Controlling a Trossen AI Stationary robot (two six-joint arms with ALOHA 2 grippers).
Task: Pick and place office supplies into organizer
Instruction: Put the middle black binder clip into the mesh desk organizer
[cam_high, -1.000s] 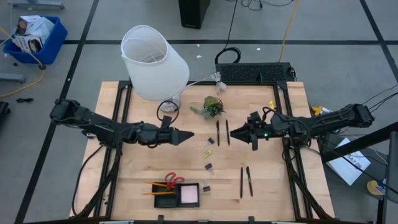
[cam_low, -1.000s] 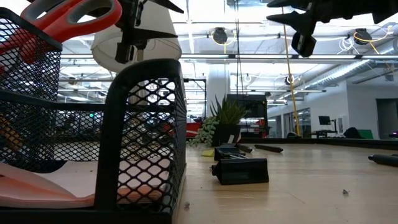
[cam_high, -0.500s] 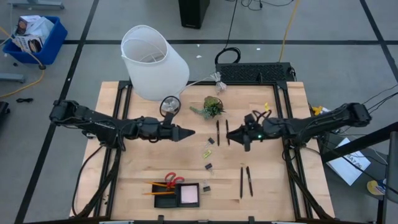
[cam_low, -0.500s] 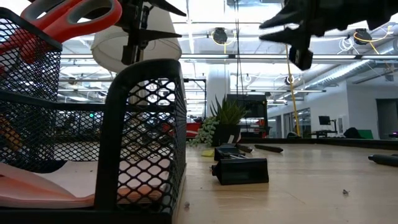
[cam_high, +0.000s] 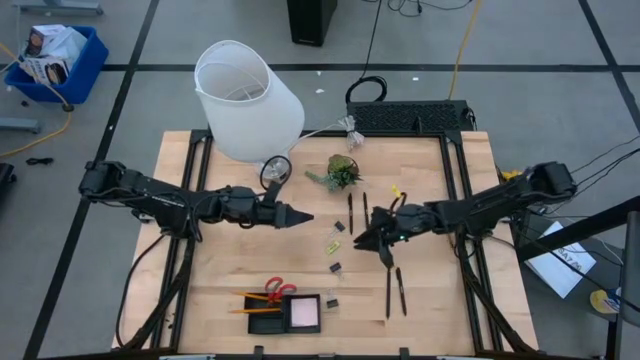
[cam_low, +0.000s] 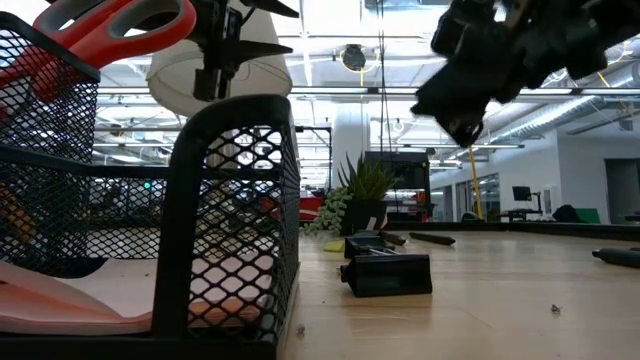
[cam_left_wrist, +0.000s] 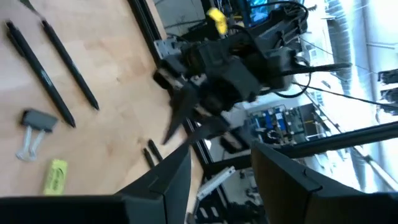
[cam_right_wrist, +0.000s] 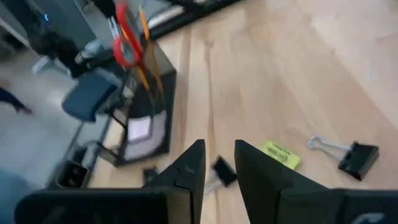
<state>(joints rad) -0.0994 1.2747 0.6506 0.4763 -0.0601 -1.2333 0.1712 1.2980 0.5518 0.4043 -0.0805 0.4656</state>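
A robotics lab: wooden bench (cam_high: 250, 260) on concrete floor, open hall with ceiling pipes (cam_low: 560, 110) and monitors (cam_low: 522, 193).

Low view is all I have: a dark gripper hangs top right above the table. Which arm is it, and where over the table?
Observer: It is the right gripper, over the table's middle, between the far pen pair and the near pen pair.
Operator: Holding anything?
Observer: No; its wrist view shows its fingers apart with nothing between them.
Operator: And the other arm?
Observer: The left gripper hovers open, left of the far pen pair.
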